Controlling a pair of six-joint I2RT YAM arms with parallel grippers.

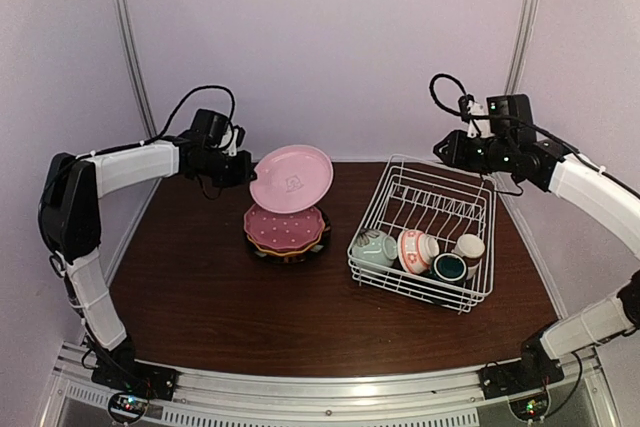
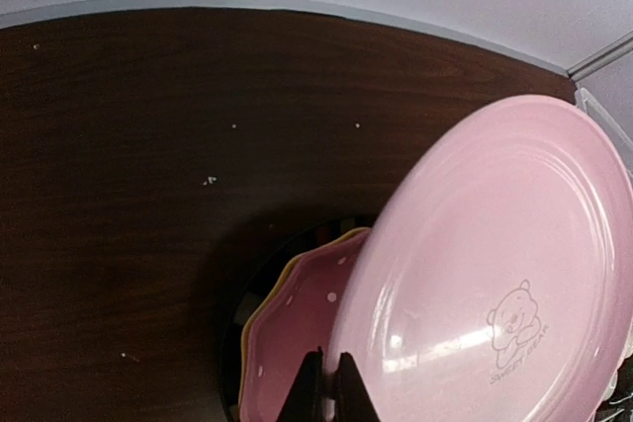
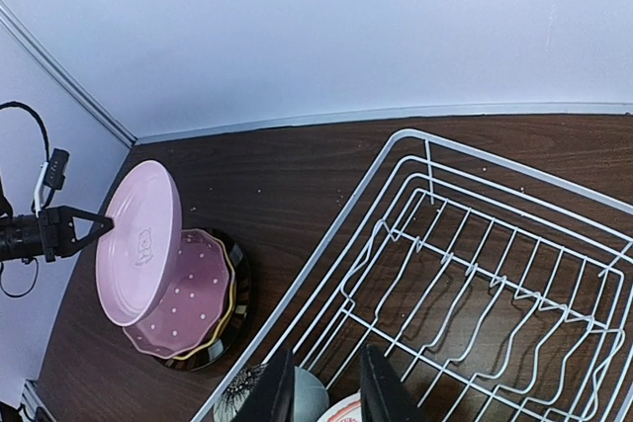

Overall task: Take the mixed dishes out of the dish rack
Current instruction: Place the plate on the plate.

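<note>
The left hand (image 1: 242, 169), gripping the pink plate (image 1: 291, 178), should tip it flat and lower it slowly onto the plate pile (image 1: 286, 231).

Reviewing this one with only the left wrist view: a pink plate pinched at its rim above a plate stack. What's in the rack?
Observer: The dish rack holds no plates; along its near side lie a pale green bowl, a red-patterned bowl, a dark cup and a pale cup.
Operator: And the right arm?
Observer: The right gripper hangs over the rack, jaws slightly apart, empty.
Operator: Is my plate clear of the rack?
Observer: Yes, the pink plate is left of the rack's wire, not touching it.
</note>
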